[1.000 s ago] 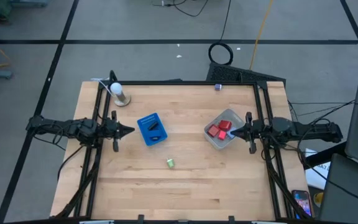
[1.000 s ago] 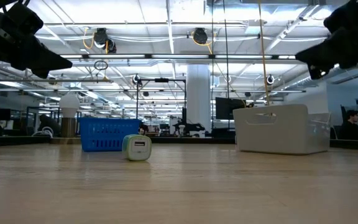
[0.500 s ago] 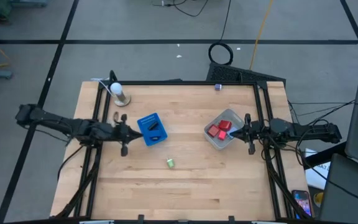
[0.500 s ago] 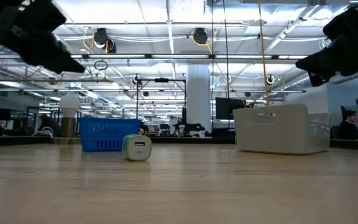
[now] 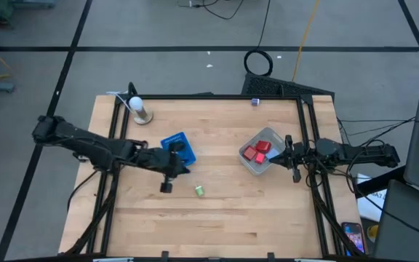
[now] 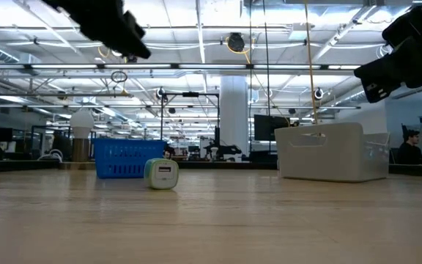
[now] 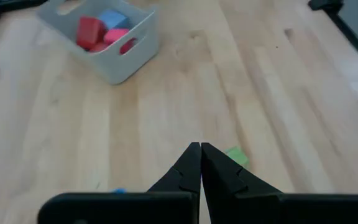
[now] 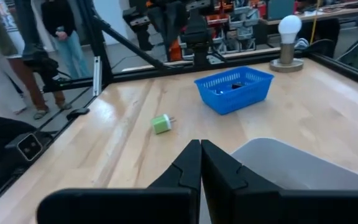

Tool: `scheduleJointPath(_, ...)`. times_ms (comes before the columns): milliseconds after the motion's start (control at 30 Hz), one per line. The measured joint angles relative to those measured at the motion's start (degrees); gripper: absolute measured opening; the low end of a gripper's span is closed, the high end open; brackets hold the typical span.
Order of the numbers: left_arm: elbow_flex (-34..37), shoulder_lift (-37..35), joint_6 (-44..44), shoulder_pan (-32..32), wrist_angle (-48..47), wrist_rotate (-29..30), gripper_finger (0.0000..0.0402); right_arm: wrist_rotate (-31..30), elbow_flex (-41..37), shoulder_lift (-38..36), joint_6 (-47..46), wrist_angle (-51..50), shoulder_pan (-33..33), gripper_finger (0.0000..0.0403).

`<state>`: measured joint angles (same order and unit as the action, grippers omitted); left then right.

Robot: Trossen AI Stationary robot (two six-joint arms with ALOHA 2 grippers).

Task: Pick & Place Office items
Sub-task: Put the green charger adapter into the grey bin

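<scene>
A small green piece (image 5: 199, 191) lies on the bare wood near the table's middle and also shows in the left wrist view (image 7: 235, 155). A clear tub (image 5: 261, 151) at the right holds red blocks (image 7: 89, 30) and a light-blue block (image 7: 114, 18). A blue tray (image 5: 174, 143) with a dark item (image 8: 232, 85) in it stands left of the middle. My left gripper (image 5: 188, 170) is shut and empty. It hangs in the air just past the tray, slanting down toward the green piece. My right gripper (image 5: 281, 155) is shut and empty, level beside the tub's right side.
A light bulb on a stand (image 5: 138, 109) is at the far left corner. A small bluish bit (image 5: 254, 102) sits at the far edge. Black frame rails run along both sides of the table. People stand beyond the table (image 8: 61, 31). Bare wood lies toward the near edge.
My left gripper has swung out from the table's left side toward the middle, passing over the blue tray's near side. It has risen and tipped to point downward, and its fingers have stayed shut.
</scene>
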<state>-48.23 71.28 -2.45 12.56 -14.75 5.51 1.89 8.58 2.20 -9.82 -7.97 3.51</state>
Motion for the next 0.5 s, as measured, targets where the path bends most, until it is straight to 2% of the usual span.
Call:
scheduleJointPath(100, -5.7, 5.4, -0.3, 0.0, -3.4, -2.3, 0.0023, 1.2, 0.0, 0.0, -0.4, 0.0, 0.0, 0.0000)
scheduleJointPath(200, -10.7, 10.6, -1.1, -0.4, -6.9, -4.7, 0.0052, 1.4, 0.0, 0.0, -0.7, 0.0, 0.0, 0.0000)
scheduleJointPath(500, -19.4, 23.2, -13.5, 0.5, -15.0, -6.9, 0.0216, 2.8, 0.0, 0.0, -1.3, -0.4, 0.0, 0.0000)
